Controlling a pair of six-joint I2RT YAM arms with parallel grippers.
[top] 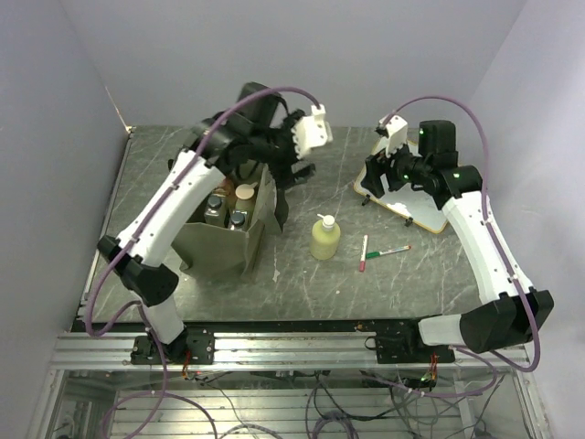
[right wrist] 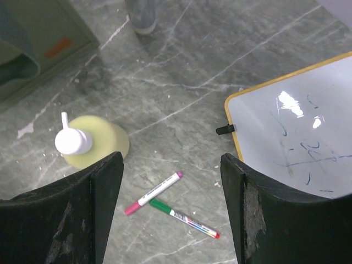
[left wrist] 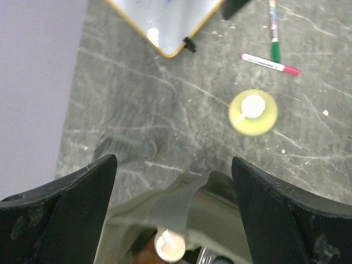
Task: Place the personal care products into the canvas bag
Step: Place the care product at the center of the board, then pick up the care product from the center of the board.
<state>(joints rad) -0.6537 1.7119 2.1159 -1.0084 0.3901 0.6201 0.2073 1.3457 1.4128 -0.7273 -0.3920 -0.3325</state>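
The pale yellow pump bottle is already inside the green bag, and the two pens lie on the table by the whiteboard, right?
No: the pale yellow pump bottle is outside the green bag, standing on the table between it and the two pens, as the top external view shows. The pens do lie by the whiteboard.

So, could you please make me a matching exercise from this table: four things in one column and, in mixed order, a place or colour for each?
Things:
1. bag
2. pump bottle
3. whiteboard
4. pens

Descriptions:
A. lying in a V shape, one red and one green
B. olive green, standing on the left
C. white face with scribbles, lying flat on the right
D. pale yellow, standing alone in the middle

Pairs: 1-B, 2-D, 3-C, 4-A
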